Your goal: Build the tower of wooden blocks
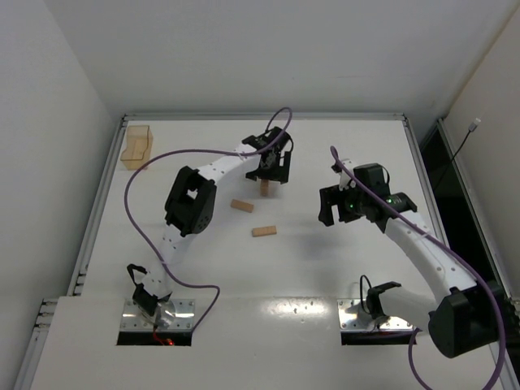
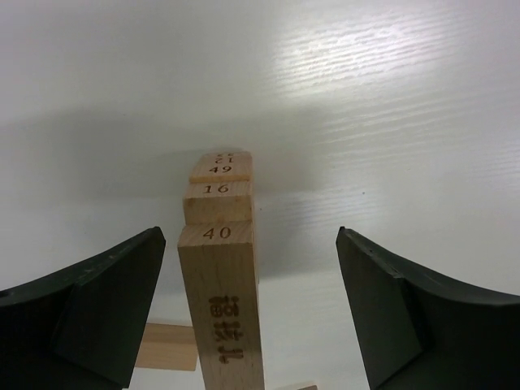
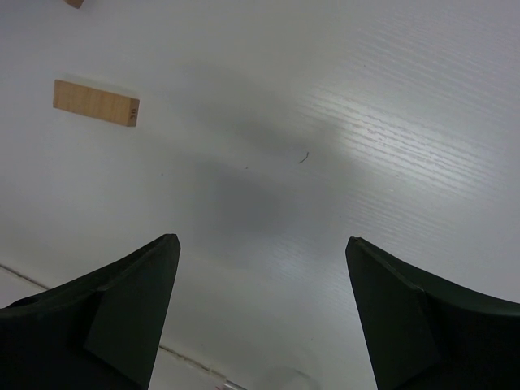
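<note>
In the top view, the tower of light-tan wooden bars (image 1: 265, 188) stood on the white table (image 1: 341, 268) just above the middle of the frame, directly under the left arm's black two-finger gripper (image 1: 273, 166). The left wrist view showed that tower (image 2: 219, 276) from above at lower centre. At least three bars lay stacked one on another, with end faces stamped 40, 16 and 49 stepping away up the frame. The bar marked 40 was nearest the camera and had printed characters along its top face.

The left gripper (image 2: 250, 237) had its jaws spread wide, one finger on each side of the stack. Neither finger touched the stack, and the gap on the right was wider than the one on the left. Another light-tan wooden bar (image 2: 166, 345) lay flat on the table at the lower left, partly hidden behind the tower.

Two loose wooden bars lay in the middle of the top view, one (image 1: 241, 205) just left of and below the tower and the other (image 1: 263, 231) further down.

The right arm's black gripper (image 1: 328, 213) hung at centre right, well apart from the tower. In its own wrist view the right gripper (image 3: 262, 240) was open with nothing between its fingers, over bare table. One flat wooden bar (image 3: 96, 103) lay at the upper left.

A clear amber-tinted plastic box (image 1: 136, 145) sat in the table's upper-left corner.
</note>
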You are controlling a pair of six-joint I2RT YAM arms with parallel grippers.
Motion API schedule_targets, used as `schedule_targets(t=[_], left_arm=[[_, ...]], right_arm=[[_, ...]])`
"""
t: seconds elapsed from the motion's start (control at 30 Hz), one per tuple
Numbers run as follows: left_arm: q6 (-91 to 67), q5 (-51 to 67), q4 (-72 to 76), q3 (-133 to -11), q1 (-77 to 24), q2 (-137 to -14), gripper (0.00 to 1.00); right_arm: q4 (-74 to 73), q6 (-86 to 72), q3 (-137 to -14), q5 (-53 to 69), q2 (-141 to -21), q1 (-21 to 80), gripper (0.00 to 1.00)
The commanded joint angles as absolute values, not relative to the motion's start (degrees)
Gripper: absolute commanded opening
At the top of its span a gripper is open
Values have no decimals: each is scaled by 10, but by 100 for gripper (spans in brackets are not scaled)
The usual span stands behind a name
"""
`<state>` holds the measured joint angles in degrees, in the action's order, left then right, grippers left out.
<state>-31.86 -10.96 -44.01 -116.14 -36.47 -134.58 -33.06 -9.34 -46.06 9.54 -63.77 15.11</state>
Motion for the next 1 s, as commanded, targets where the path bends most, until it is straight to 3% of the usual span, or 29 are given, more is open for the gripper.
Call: schedule_targets(t=[0.0, 0.33, 0.47, 0.6, 0.77, 0.97], left_arm=[[-302, -131, -439, -1195, -369, -1288, 85], [-282, -237, -439, -1200, -387, -1143, 86], [-269, -298, -426, -1156, -387, -1062, 96], [-256, -293, -407, -1079, -328, -982, 99], [-243, -167, -419, -1018, -150, -947, 99], [-216, 31, -427, -964, 30, -968, 99]], right_arm=[[-312, -101, -454, 110, -622, 149, 80], [-301, -80, -460, 105, -611, 155, 78], [-295, -20, -488, 138, -606, 173, 71], [-268, 77, -535, 159, -621, 242, 68], [-237, 194, -627, 170, -707, 363, 67], [-275, 228, -823, 236, -933, 430, 63]])
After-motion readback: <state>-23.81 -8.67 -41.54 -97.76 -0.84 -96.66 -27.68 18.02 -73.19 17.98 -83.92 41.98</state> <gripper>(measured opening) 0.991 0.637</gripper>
